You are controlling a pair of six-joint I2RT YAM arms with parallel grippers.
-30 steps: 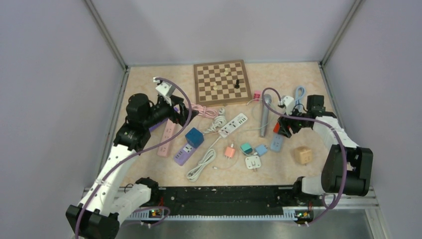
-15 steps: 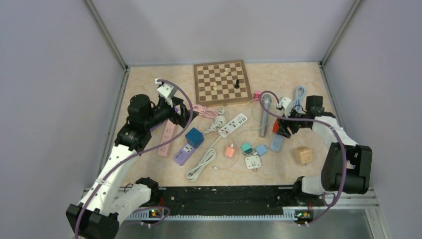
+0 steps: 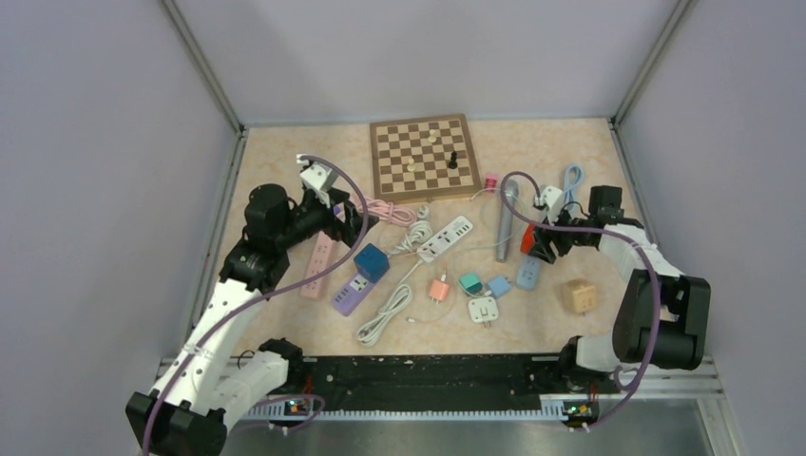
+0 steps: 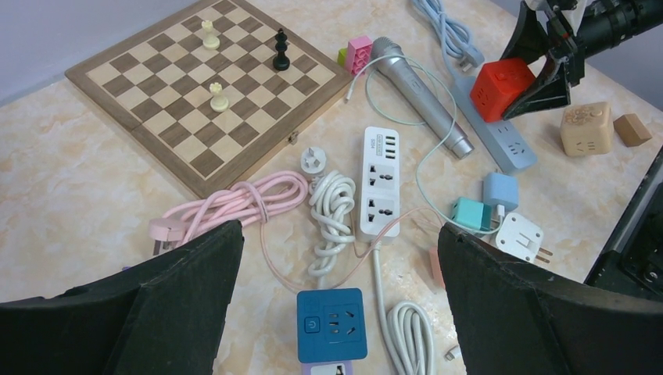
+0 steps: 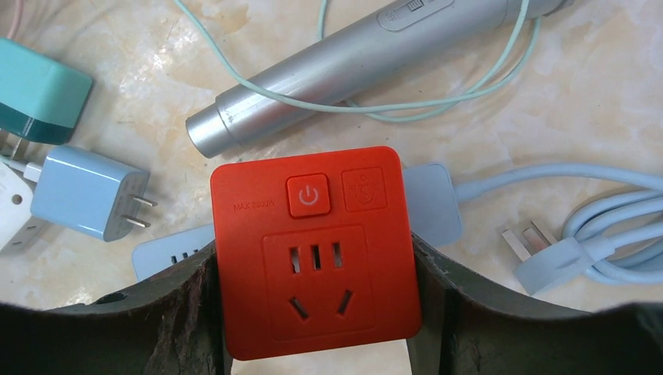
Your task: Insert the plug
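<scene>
A red cube plug adapter (image 5: 314,250) with a socket face and a power button sits between the fingers of my right gripper (image 5: 313,262), which is shut on its two sides. It hangs over the light blue power strip (image 5: 428,205), at the right of the table (image 3: 528,275). The cube's underside is hidden, so I cannot tell whether it touches the strip. The left wrist view shows the red cube (image 4: 500,87) held at a slight tilt. My left gripper (image 4: 338,230) is wide open and holds nothing. It hovers above a dark blue cube socket (image 4: 332,324).
A silver microphone (image 5: 352,66) with a thin green cable lies beside the strip. Small blue (image 5: 90,201) and teal chargers, a white power strip (image 4: 379,183), coiled cords, a tan cube (image 4: 586,129), pink (image 3: 316,266) and purple (image 3: 350,296) strips and a chessboard (image 3: 423,152) crowd the table.
My right gripper has barely moved over the blue strip with the red cube in it. The left arm has barely moved.
</scene>
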